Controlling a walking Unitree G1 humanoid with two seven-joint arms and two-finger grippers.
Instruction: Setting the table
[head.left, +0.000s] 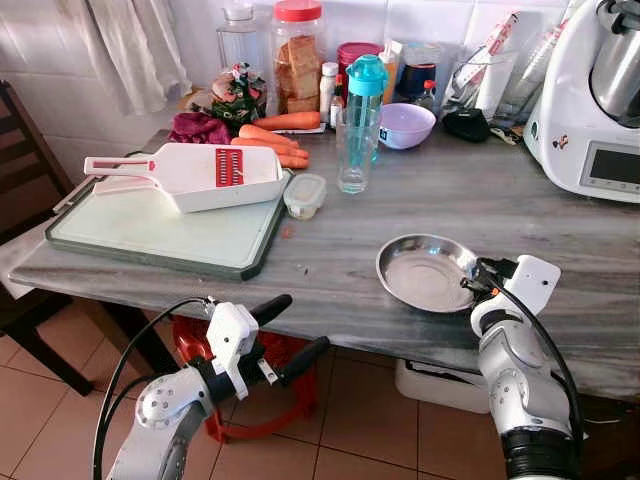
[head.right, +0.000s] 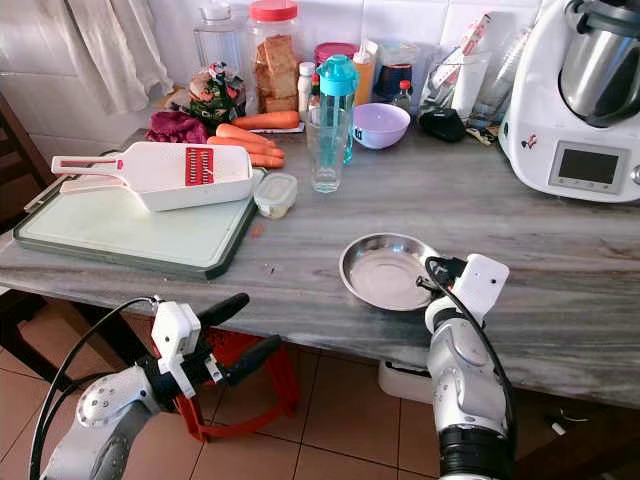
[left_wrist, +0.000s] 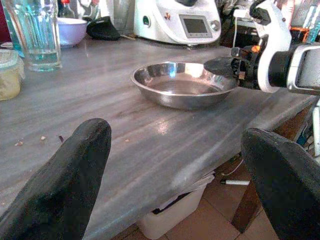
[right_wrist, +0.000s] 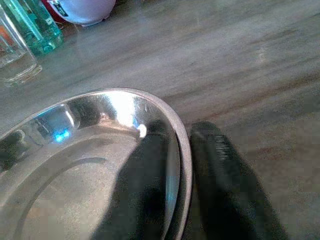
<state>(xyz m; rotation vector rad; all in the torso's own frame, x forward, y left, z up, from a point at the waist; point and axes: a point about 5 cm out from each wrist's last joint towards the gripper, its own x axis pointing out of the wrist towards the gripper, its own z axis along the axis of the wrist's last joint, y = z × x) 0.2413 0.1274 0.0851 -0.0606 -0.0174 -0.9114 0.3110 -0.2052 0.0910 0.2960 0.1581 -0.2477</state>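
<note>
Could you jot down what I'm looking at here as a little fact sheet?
Place: grey marble counter
Right gripper: fingers pinch the rim of the steel bowl, one inside, one outside
Left gripper: open, at the counter's front edge, holding nothing
Also there: cutting board with slicer, glass, carrots, kitchen machine

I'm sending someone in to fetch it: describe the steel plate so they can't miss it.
On the grey marble counter, look near the front edge, right of the green cutting board. The steel plate is shallow, round and shiny, the right gripper pinching its rim.
</note>
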